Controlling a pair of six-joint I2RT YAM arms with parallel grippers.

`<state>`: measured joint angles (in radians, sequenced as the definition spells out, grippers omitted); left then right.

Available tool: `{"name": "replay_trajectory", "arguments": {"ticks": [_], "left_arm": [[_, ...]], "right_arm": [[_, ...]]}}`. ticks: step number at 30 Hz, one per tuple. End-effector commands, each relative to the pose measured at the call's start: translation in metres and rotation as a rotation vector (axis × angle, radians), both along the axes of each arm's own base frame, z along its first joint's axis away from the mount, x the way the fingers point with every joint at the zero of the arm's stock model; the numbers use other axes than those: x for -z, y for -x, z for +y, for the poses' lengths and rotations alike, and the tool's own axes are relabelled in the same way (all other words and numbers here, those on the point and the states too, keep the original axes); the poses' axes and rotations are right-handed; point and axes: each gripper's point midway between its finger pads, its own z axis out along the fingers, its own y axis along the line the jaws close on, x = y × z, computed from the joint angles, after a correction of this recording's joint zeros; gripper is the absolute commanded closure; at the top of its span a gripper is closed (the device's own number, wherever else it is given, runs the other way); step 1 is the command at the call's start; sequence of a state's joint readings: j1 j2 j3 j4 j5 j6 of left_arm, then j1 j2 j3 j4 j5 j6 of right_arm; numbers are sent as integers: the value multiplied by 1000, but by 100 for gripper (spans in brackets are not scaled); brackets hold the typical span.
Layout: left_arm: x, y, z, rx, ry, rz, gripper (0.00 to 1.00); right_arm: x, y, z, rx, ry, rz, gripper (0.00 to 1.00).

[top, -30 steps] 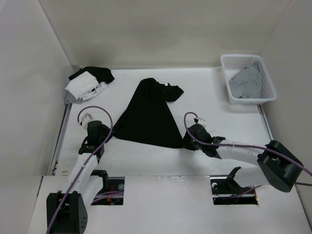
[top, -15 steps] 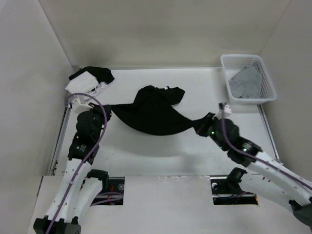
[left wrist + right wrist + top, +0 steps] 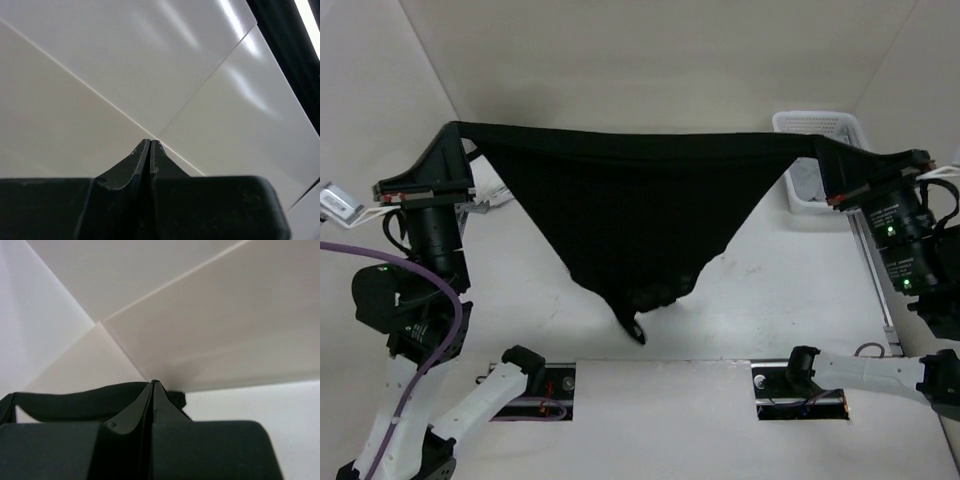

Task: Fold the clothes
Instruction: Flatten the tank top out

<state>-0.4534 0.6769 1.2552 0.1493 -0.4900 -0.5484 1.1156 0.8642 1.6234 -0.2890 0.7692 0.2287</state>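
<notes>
The clothes (image 3: 630,210), one plain black garment, are hanging in the air between the two pincers. The upper edge is running taut from one tip to the other, and the rest is drooping below them into a loose triangle. Its lowest point is dangling just above the worktop (image 3: 770,280), roughly midway between the pincers, and I cannot tell whether it is touching.

The fabric is behaving as soft and limp. It is sagging and bunching at the bottom and holding no shape of its own, so it is probably light and will likely fall wherever it is let down. Only the stretched edge is keeping a line. I judge that a hold at the two outer corners of that edge, as now, is serving best, since a pinch further in would let the ends flop. Thin cloth like this may also be creeping out of a narrow grip under tension, so an even pull matters.

The left pincer (image 3: 450,130) is closing tight on the left corner. Its wrist view is showing the jaws pressed together but no cloth between them. The right pincer (image 3: 820,146) is likewise clamping the right corner, and in its wrist view black cloth is spilling out to both sides of the closed tips.

Behind the right pincer, a white basket (image 3: 840,124) is peeking out above the taut edge.
</notes>
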Motion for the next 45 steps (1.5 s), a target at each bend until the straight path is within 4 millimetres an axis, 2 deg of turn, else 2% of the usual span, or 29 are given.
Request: {"name": "replay_trajectory", "arguments": {"ticks": [1,3,5,7,9,11,13,15,17,20,22,25,27,32,35,38,43,45], "left_arm": [[-27,2,14,-106,-18,-38,99],[-30,-7,14,-133,-34,-24,99],[-28,-21,11,-162,-57,2,98],[-15,-50,4,-191,-100,57,98],[13,-86,-6,-203,-142,140,98],[50,-120,-13,-203,-162,228,98],[84,-153,-12,-208,-162,308,98],[112,-189,-9,-196,-165,376,98],[130,-218,-8,-167,-157,424,98],[137,-247,-8,-154,-149,454,98],[127,-256,-6,-157,-145,439,98],[100,-260,-5,-162,-143,394,98],[79,-257,-4,-167,-144,361,98],[29,-235,0,-175,-147,266,98],[15,-222,1,-173,-154,235,98],[27,-214,0,-167,-163,251,98],[90,-207,-2,-140,-151,346,98],[122,-197,-3,-126,-140,389,98]], "right_arm": [[-29,-6,-16,121,94,-67,99],[-42,-11,-12,130,102,-99,99],[-50,-25,-6,160,128,-129,99],[-45,-51,8,166,163,-130,99],[-28,-87,19,158,184,-90,99],[-5,-125,27,130,192,-32,100],[18,-164,32,98,190,30,99],[36,-201,33,86,192,78,99],[48,-234,29,96,194,117,99],[56,-274,22,109,193,153,99],[52,-288,19,111,185,157,99],[36,-298,19,105,181,132,99],[21,-296,20,92,176,109,99],[-32,-268,15,101,157,-7,99],[-48,-249,15,94,153,-44,98],[-27,-243,20,79,173,10,97],[37,-237,19,75,184,90,97],[75,-229,18,67,194,140,97]]}}
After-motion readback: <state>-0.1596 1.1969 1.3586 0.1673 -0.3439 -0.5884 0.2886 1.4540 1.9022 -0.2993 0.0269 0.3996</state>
